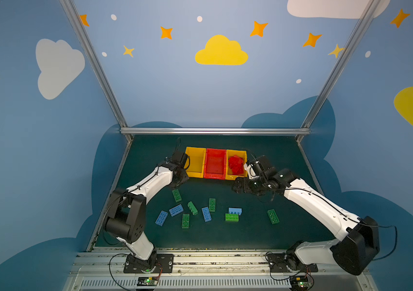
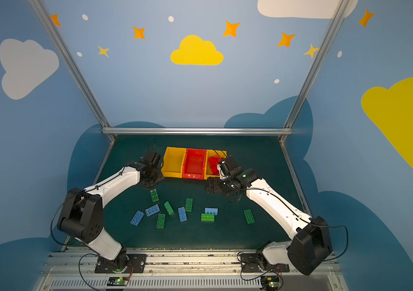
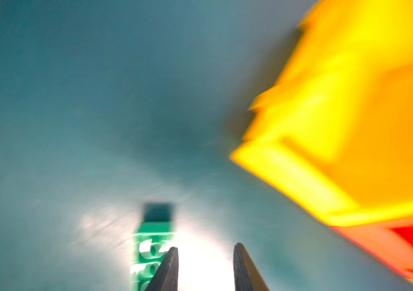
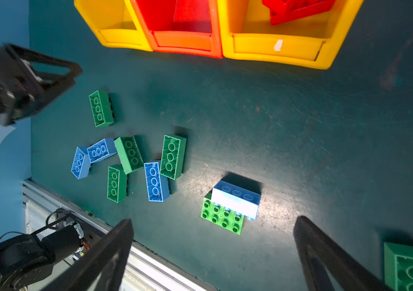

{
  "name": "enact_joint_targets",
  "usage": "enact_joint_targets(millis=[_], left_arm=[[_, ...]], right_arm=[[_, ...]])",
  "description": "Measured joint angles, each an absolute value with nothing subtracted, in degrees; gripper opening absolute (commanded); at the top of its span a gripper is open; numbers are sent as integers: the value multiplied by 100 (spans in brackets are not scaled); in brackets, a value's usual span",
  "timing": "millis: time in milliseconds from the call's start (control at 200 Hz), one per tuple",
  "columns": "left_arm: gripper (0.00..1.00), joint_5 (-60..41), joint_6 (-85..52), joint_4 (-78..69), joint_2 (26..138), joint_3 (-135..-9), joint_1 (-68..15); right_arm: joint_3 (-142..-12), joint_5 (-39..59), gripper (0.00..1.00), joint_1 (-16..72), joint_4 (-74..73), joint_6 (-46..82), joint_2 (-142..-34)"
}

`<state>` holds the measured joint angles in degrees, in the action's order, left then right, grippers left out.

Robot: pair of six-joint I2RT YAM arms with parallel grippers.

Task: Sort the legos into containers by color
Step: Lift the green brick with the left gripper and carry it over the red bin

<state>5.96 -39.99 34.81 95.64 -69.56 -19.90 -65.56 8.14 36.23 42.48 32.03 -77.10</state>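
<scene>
Three joined containers stand at the back: a yellow bin (image 1: 195, 150), a red bin (image 1: 215, 163) and a yellow bin (image 1: 237, 152) holding a pile of red legos (image 1: 235, 163). Green and blue legos lie scattered on the mat in front. My left gripper (image 3: 205, 248) hovers low by the left yellow bin's front corner, jaws narrowly apart with nothing between them; a green lego (image 3: 150, 249) lies just beside one finger. My right gripper (image 4: 213, 220) hangs wide open and empty in front of the right bin, above a light-blue lego (image 4: 235, 199) leaning on a green one (image 4: 221, 219).
A cluster of several green and blue bricks (image 1: 193, 207) lies at middle left of the dark green mat (image 1: 250, 234). One green brick (image 1: 273, 216) lies alone at the right. The metal rail (image 1: 200, 254) runs along the front edge. The left wrist view is blurred.
</scene>
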Motion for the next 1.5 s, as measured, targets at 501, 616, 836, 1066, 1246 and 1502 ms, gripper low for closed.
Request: enact_joint_targets(millis=[501,616,836,1066,1246,1502], left_arm=[[65,1098,-3800,3933,9612,-6956,-2473],[69,1299,-3898,4058,9070,-6407,-2453],[69,1365,-4034,3981,9045,-5927,-2294],[68,1098,-4056,3656,9485,-5822,-2137],[58,926,-4082,3395,9699,-5640,-2097],[25,823,-4099,3245,9762,-5564,-2051]], right_arm=[[-6357,585,97,3389,4495,3232,-7308],[-6353,648,97,3374,4488,3208,-7325],[-6353,823,97,3356,4480,3144,-7478],[-6353,840,97,3347,4480,3124,-7487],[-6353,838,97,3312,4480,3124,-7487],[-6353,838,97,3286,4480,3124,-7491]])
